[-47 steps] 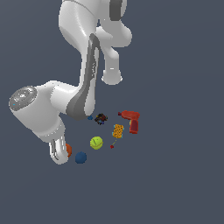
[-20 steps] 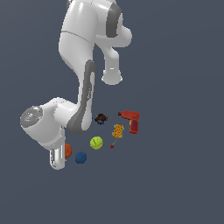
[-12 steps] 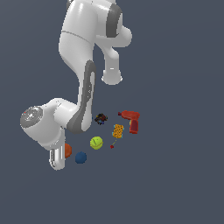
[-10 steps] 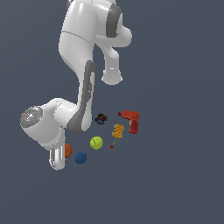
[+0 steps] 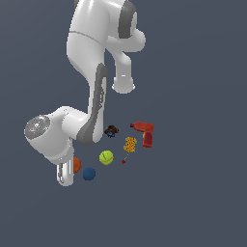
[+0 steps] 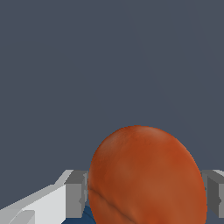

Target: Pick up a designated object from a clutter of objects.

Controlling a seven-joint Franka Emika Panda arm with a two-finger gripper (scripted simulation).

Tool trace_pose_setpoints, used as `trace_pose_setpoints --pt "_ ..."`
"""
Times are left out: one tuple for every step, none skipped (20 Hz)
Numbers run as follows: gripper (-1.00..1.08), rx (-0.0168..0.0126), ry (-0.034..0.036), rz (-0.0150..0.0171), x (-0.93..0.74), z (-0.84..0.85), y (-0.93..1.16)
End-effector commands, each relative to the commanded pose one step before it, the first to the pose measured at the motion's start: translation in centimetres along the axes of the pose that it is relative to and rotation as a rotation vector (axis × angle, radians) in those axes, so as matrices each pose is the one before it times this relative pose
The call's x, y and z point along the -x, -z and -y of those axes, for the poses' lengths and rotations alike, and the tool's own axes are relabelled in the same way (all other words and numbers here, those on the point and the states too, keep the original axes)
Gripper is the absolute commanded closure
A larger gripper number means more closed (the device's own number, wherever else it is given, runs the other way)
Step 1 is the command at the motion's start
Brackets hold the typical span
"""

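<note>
The hand (image 6: 142,197) has come down around the orange-red ball (image 6: 146,175), which sits between both fingers (image 6: 76,192), seemingly touching them. It lies beside the dark blue ball (image 5: 89,173). Lifting seems next.

Exterior view: set high and off the arm, looking steeply down onto a plain dark grey floor (image 5: 193,202); far enough back to take in most of the white arm (image 5: 89,62) and the whole scatter of small items, red power drill (image 5: 145,131) toward the exterior view's right. Wrist view: mounted on the wrist, looking along the gripper (image 6: 146,194), very close in; the orange-red ball (image 6: 146,175) fills much of the frame between the grey finger pads (image 6: 76,192), floor behind. Shared ground: the orange-red ball (image 5: 76,165), seen in the exterior view as a sliver beside the arm's lower end, plus a scrap of the dark blue ball (image 5: 89,173).
</note>
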State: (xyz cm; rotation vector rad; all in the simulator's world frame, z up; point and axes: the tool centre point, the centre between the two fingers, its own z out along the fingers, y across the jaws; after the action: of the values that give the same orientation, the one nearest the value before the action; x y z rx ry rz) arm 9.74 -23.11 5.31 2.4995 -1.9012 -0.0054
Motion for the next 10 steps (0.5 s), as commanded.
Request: trace_pose_setpoints --pt "1.08 -0.00292 0.00114 -0.00114 0.805 0.225 0.808" --pt "1.08 0.00000 0.00000 0.00000 0.429 0.052 0.348" --pt "1.08 0.00000 0.00000 0.00000 0.479 0.058 0.389" --pt "1.08 0.00000 0.00000 0.00000 0.531 0.065 0.431" --pt "1.08 -0.00023 0.00000 0.00043 0.581 0.070 0.472" --pt "1.08 0.00000 0.00000 0.00000 0.639 0.079 0.520" --pt "1.08 0.00000 0.00000 0.00000 0.695 0.086 0.566" --pt "1.08 0.00000 0.00000 0.00000 0.754 0.094 0.614" --pt "1.08 -0.00021 0.00001 0.00044 0.807 0.099 0.658" --pt "1.08 0.00000 0.00000 0.00000 0.866 0.109 0.707"
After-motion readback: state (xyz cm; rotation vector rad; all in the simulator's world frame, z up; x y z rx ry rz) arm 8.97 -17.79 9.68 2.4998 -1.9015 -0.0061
